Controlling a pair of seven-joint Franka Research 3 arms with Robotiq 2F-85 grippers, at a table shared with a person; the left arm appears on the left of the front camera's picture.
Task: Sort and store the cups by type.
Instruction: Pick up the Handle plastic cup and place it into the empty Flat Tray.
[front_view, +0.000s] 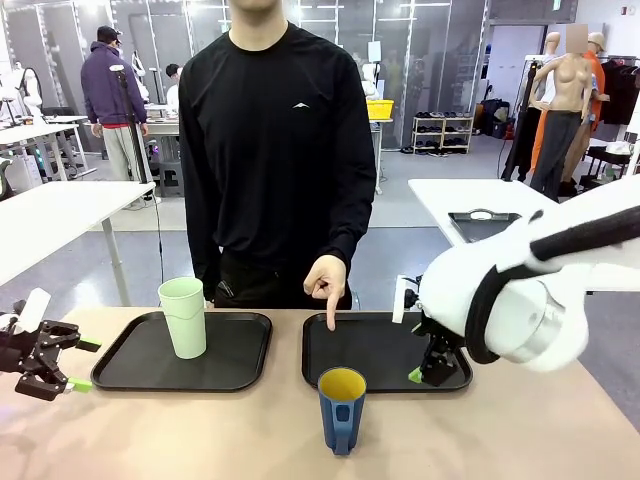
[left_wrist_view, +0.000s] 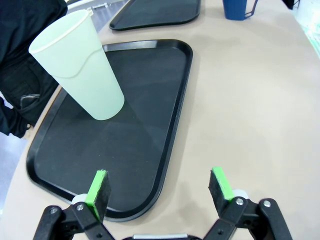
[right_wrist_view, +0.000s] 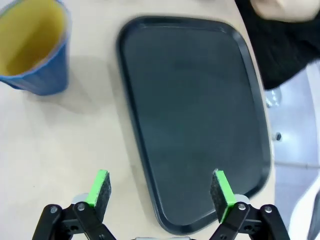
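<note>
Because the short dark blue handled plastic cup with a yellow inside (front_view: 342, 410) stands on bare table just in front of the right-hand black plastic tray (front_view: 380, 350), a hasty sideways reach could tip it. The right gripper (right_wrist_view: 160, 187) hovers over that tray's edge, spread wide, holding nothing. The left gripper (left_wrist_view: 160, 189), likewise spread and empty, sits far left of it, beyond the tall mint-green plastic tumbler (front_view: 184, 317).

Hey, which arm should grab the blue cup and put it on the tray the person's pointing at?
Right. The right pincer, open, hangs at the pointed-at tray, with the blue cup close by; the left pincer sits past the other tray, farther off.
</note>
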